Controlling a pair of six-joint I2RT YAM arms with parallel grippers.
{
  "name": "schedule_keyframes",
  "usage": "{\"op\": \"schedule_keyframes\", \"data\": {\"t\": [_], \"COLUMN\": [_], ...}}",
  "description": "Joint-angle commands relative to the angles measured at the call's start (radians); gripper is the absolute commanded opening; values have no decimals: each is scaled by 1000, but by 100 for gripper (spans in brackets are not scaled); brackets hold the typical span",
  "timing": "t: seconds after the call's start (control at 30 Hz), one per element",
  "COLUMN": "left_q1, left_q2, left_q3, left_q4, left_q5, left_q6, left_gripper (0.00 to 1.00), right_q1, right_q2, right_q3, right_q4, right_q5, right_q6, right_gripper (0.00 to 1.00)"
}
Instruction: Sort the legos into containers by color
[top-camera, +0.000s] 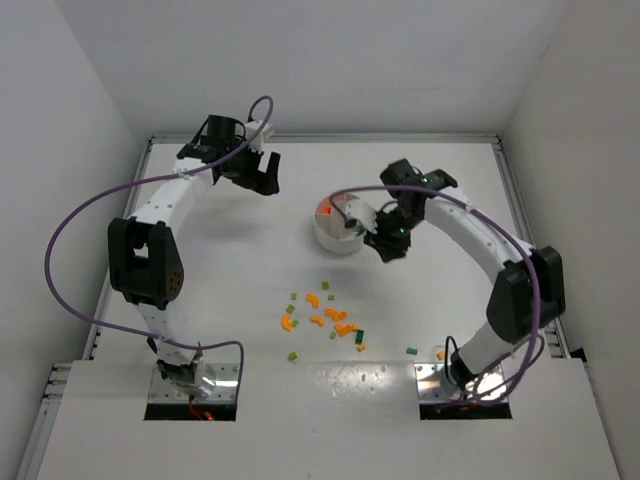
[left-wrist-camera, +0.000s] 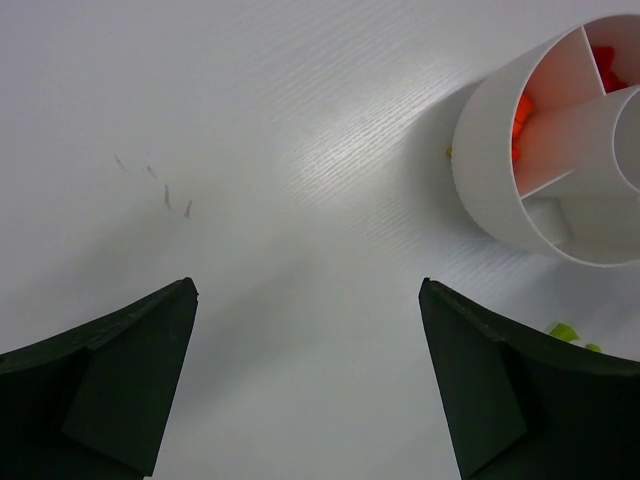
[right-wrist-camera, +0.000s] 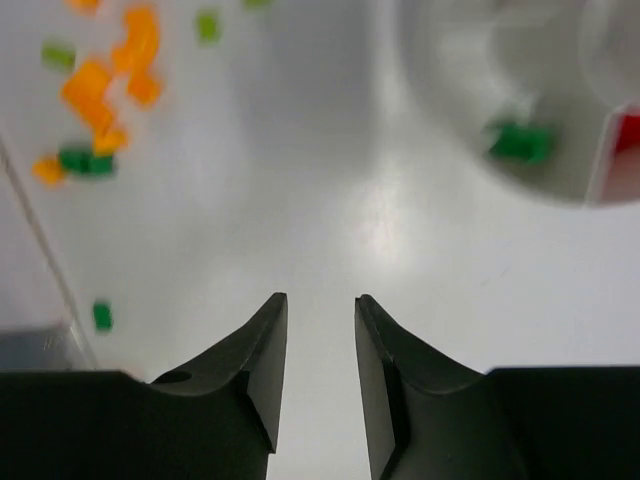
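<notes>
Two arms (top-camera: 160, 205) (top-camera: 470, 225) arched toward dish (top-camera: 334, 244)

Holds left gripper (top-camera: 260, 182) spread wide at upper left of centre, left arm (top-camera: 160, 205) bowed outward; hangs right gripper (top-camera: 388, 248) right of centre, tipped down, parted narrowly, empty.

White divided dish (left-wrist-camera: 490, 170): cut off by the right edge in left wrist view, blurred in right wrist view, as is the green brick (right-wrist-camera: 520, 140) inside. Overhead, right gripper (top-camera: 386, 244) hides its right rim.
</notes>
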Motion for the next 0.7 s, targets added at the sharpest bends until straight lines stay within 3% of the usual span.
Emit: {"op": "schedule_keyframes", "data": {"t": [0.0,0.1,0.27,0.47,0.67], "left_q1": [15,15,-124,-286,-401], "left_q2": [-4,-4,-91,-177,-289], "left_q3": [-3,-26,-102,-224,-386], "left_q4": [29,41,7,-3,220], "left_q5": [27,37,182,406,463], "left_q6": [11,11,211,353,241], "left_gripper": [100,100,100,88,74], "right_q1": [-5,-5,-34,-112,-315], "right_q2": [-108,-90,-68,-119,-85], "right_q3": [-136,-173,-259,-280,-260], "right_q4": [-203,-339,-321,-73,68], "right_q5": [45,54,86,52,74], "right_q6": [-126,-153,-132,217,469], "right_gripper": [33,31,26,24,20]}}
